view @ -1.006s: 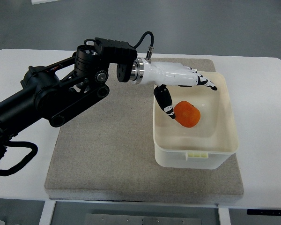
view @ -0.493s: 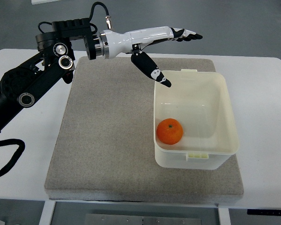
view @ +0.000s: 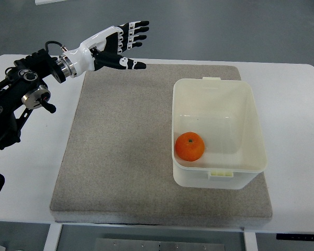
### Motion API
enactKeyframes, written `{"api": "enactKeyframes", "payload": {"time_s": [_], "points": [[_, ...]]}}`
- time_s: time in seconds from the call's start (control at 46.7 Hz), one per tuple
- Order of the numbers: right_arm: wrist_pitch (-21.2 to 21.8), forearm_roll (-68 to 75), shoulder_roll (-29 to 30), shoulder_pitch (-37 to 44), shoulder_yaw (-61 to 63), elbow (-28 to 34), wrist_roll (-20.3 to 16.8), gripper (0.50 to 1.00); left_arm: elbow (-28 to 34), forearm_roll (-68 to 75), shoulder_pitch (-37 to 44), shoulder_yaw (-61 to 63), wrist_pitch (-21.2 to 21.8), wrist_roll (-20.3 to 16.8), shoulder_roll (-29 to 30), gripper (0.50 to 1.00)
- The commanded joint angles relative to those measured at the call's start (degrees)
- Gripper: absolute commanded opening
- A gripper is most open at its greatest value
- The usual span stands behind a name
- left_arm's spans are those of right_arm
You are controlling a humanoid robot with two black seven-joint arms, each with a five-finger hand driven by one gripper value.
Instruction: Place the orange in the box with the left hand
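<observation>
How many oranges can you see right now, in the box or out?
1. A round orange fruit lies inside the cream plastic box, in its near-left corner. None shows on the grey mat; nothing looks hidden.

You're looking at a lab or robot test bench, not a home. A plain white table (view: 298,130) carries a grey felt mat (view: 120,157), with bare grey floor (view: 225,26) beyond and the robot's black arm (view: 15,104) with its exposed cable.

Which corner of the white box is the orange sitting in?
The orange sits in the box's near-left corner, by the wall with the small tab, on the robot's side. The other three corners hold nothing. The left hand is off by the mat's far-left corner.
</observation>
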Motion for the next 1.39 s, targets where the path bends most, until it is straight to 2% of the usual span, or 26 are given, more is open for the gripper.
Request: {"api": "enactKeyframes", "payload": {"time_s": [0.0, 0.107, 0.343, 0.428, 0.535, 0.6, 0.749, 0.985, 1.156, 1.37], "points": [[0.0, 0.0, 0.0, 0.0, 0.0, 0.0, 0.0, 0.932, 2.6, -5.9, 1.3, 0.2, -0.1, 1.8, 0.0, 0.992], [0.0, 0.0, 0.0, 0.0, 0.0, 0.0, 0.0, 0.932, 5.9, -14.5, 2.5, 0.5, -0.1, 2.4, 0.0, 0.994], [0.0, 0.0, 0.0, 0.0, 0.0, 0.0, 0.0, 0.932, 17.6, -33.1, 3.0, 0.9, -1.4, 3.6, 0.0, 0.992], [0.0, 0.0, 0.0, 0.0, 0.0, 0.0, 0.0, 0.932, 19.7, -35.1, 3.0, 0.5, -3.7, 5.4, 0.1, 0.994], [0.0, 0.0, 0.0, 0.0, 0.0, 0.0, 0.0, 0.932, 23.4, -40.7, 3.0, 0.1, -8.7, 7.4, 0.0, 0.994], [0.0, 0.0, 0.0, 0.0, 0.0, 0.0, 0.0, 0.932, 24.9, -44.9, 2.7, 0.2, -9.3, 9.6, 0.1, 0.994], [0.0, 0.0, 0.0, 0.0, 0.0, 0.0, 0.0, 0.932, 26.9, -50.1, 2.3, 0.8, -9.3, 14.8, 0.2, 0.994], [0.0, 0.0, 0.0, 0.0, 0.0, 0.0, 0.0, 0.932, 27.2, -49.3, -0.6, 1.1, -9.3, 18.6, 3.2, 0.994], [0.0, 0.0, 0.0, 0.0, 0.0, 0.0, 0.0, 0.932, 27.1, -49.3, -3.7, 1.1, -9.3, 19.4, 6.1, 0.994], [0.0, 0.0, 0.0, 0.0, 0.0, 0.0, 0.0, 0.932, 27.0, -49.3, -5.0, 1.1, -9.3, 20.0, 7.0, 0.994]]}}
